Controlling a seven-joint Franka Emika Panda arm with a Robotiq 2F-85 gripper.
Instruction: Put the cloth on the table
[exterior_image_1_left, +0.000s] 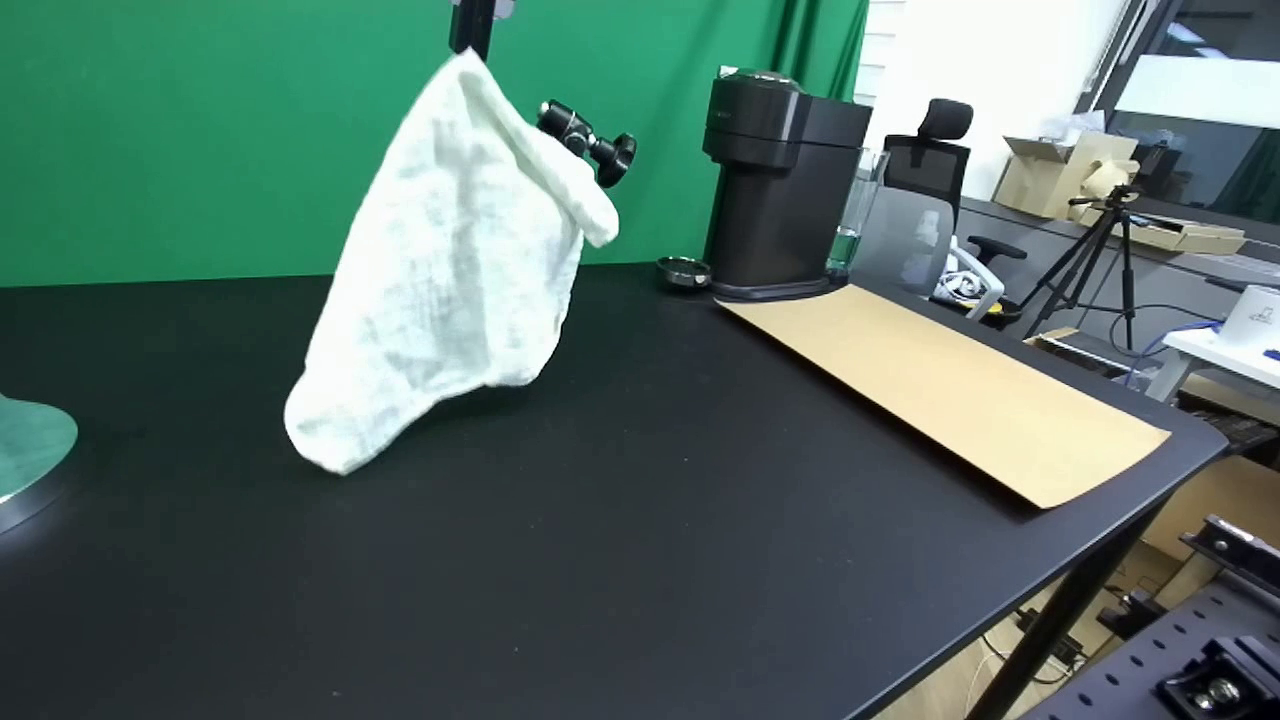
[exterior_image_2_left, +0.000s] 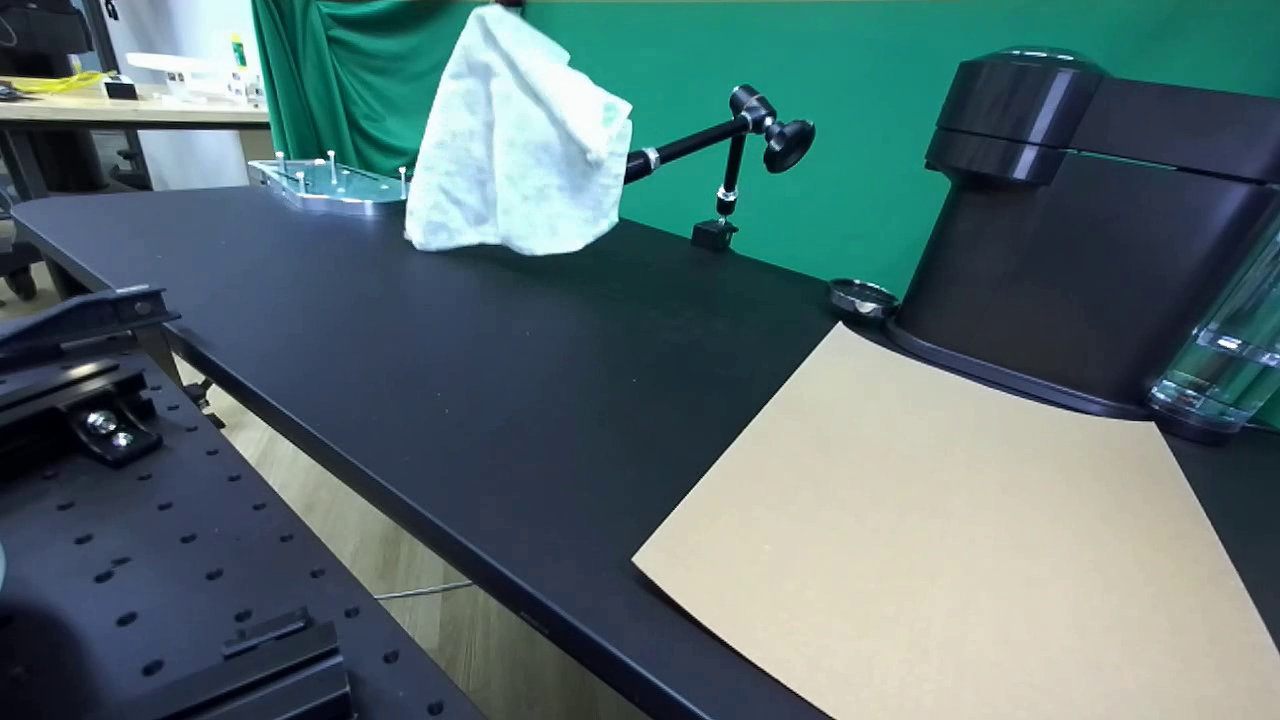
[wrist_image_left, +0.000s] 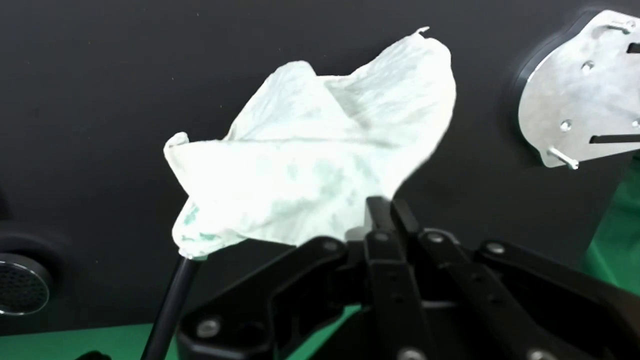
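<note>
Nearest of all, in the lower middle of the wrist view, sits the gripper (wrist_image_left: 391, 205), its two slim fingers (wrist_image_left: 378, 215) close together and clamped on the cloth (wrist_image_left: 295, 185). Both exterior views show the cloth left of centre, hanging from a single peak, a high grip that probably lets the loose end reach the table (exterior_image_1_left: 600, 560) first; whether the lowest tip touches cannot be told. That spot, between the plate (wrist_image_left: 580, 97) at the upper right of the wrist view and the card (exterior_image_1_left: 950, 395) right of centre in an exterior view, seems chosen to keep it off both. The card meets the base of the machine (exterior_image_1_left: 780, 190), perhaps as a mat.

Thin and soft-looking, the cloth is white with pale blue-green smudges, broad folds and a wavy hem. The table is matt black; the plate silvery, round-ended and slotted, with pins standing up. Smooth tan for the card. The machine is dark, column-shaped under a jutting head; the curtain (exterior_image_1_left: 200, 140) behind is green.
</note>
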